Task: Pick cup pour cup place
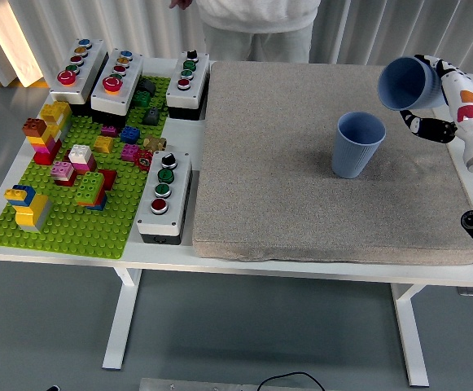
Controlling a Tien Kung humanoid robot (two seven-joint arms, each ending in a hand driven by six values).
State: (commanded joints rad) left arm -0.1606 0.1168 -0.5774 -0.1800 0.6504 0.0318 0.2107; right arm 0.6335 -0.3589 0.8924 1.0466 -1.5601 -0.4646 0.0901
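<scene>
A blue cup (357, 145) stands upright on the grey mat (285, 179), right of its middle. My right hand (433, 98) is shut on a second blue cup (405, 82), held in the air up and to the right of the standing one. The held cup lies tilted on its side, its mouth facing left and toward me. Its rim sits above and beside the standing cup, not touching it. My left arm is out of view.
A green baseplate (65, 228) with several coloured bricks fills the table's left side. Several button boxes (164, 195) stand around it. A person in white stands at the table's far edge (256, 24).
</scene>
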